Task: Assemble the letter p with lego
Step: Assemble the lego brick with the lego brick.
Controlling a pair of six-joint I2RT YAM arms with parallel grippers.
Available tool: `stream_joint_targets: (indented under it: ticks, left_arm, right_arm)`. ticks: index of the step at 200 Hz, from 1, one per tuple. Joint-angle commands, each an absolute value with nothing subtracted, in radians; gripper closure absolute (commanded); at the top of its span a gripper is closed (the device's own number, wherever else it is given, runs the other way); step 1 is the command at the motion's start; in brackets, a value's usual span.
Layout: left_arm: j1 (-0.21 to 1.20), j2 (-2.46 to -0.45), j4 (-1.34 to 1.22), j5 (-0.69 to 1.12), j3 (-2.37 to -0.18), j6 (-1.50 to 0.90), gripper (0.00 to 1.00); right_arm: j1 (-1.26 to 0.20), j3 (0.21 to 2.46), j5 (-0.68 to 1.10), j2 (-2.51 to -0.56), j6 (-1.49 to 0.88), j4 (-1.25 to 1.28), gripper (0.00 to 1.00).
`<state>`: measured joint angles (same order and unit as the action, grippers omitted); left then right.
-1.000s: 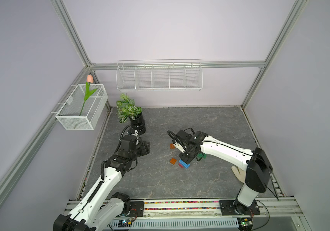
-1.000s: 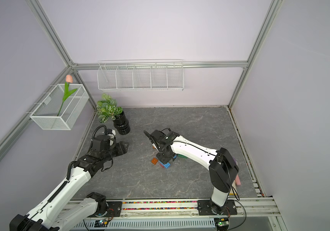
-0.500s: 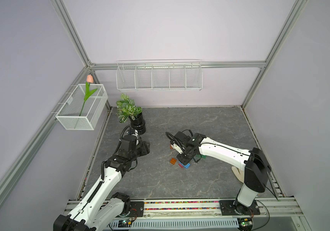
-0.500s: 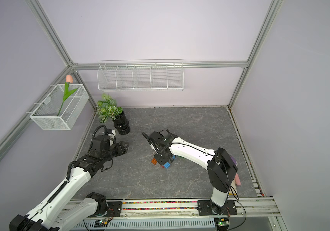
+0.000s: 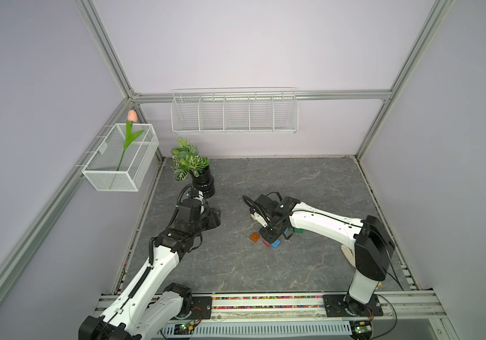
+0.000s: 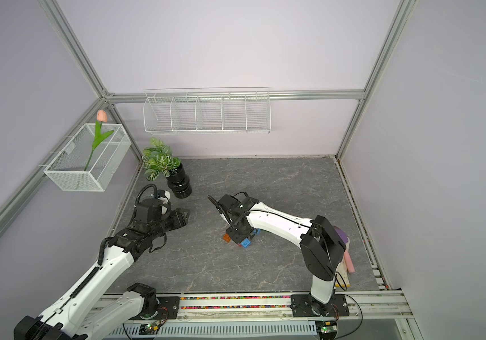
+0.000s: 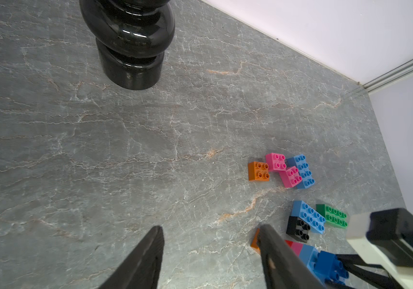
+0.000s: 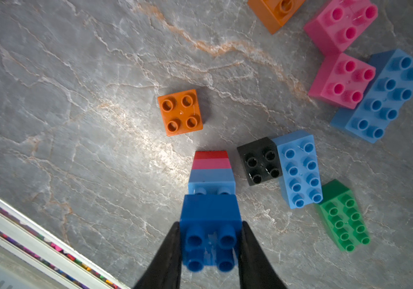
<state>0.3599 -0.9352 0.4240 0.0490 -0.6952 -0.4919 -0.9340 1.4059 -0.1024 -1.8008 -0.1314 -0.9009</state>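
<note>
At nine o'clock on the grey tabletop, near the black vase, the left pincer waited with its jaws well apart and nothing between them — it had not stirred in the past second. Near the centre lay a loose orange brick, just at nine o'clock of a small stack of red, pink and light blue layers. Over that stack the right pincer had edged a little toward seven o'clock during the same second. Its jaws were clamped tight on the sides of a dark blue brick, studs up. The brick sat on or just above the light blue layer, set off so that a row of that layer's studs showed bare; whether it was pressed home could not be told. A black brick and a light blue oblong, touching each other, lay just beside the stack, with a green brick beyond them toward three o'clock. The small shift suggested the pincer was lining up or seating a fourth layer on what looked to be the letter's stem — with the bowl of the P not yet begun and its bricks waiting loose.
</note>
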Motion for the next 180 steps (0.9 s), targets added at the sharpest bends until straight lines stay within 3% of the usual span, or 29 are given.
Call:
stream_joint_targets:
  ticks: [1,180]
  left_arm:
    - [0.356,-0.935,0.419,0.034,-0.686,-0.482,0.37]
    - [0.356,-0.937,0.421,0.040,-0.685,-0.483,0.37]
  right_arm:
    - [-0.940,1.404,-0.081,-1.821,-0.144,-0.894,0.68]
    - [-0.939,1.428,-0.062,-1.970,-0.087,-0.948,0.69]
